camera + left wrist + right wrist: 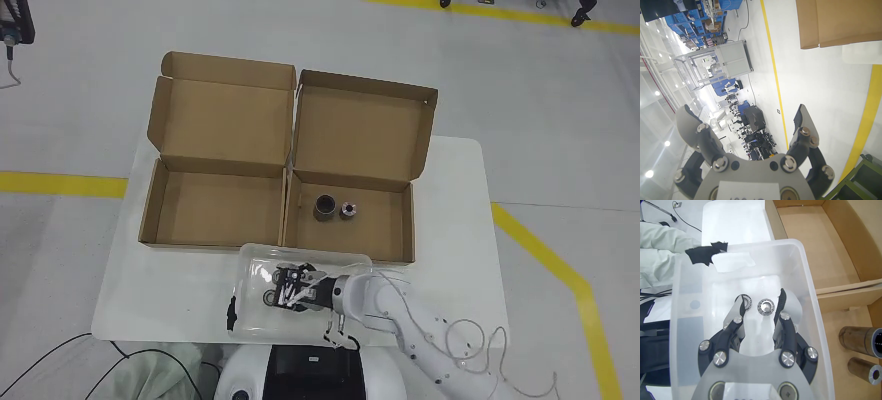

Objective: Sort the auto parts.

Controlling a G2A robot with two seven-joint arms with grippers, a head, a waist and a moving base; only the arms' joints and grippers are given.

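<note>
The left gripper [743,107] is recorded spread apart, nothing held. In the right wrist view, the right gripper [762,295] is seen spread inside the bin [806,262], with one bearing [766,307] between its fingers and a second bearing [748,303] partly behind one finger. From above, two cylinders [326,207] are noted in the right box [385,228].

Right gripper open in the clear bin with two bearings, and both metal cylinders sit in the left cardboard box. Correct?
No: both metal cylinders sit in the right cardboard box, as the top view shows; the left cardboard box holds none. The rest stands: right gripper open in the clear bin, with two bearings.
</note>
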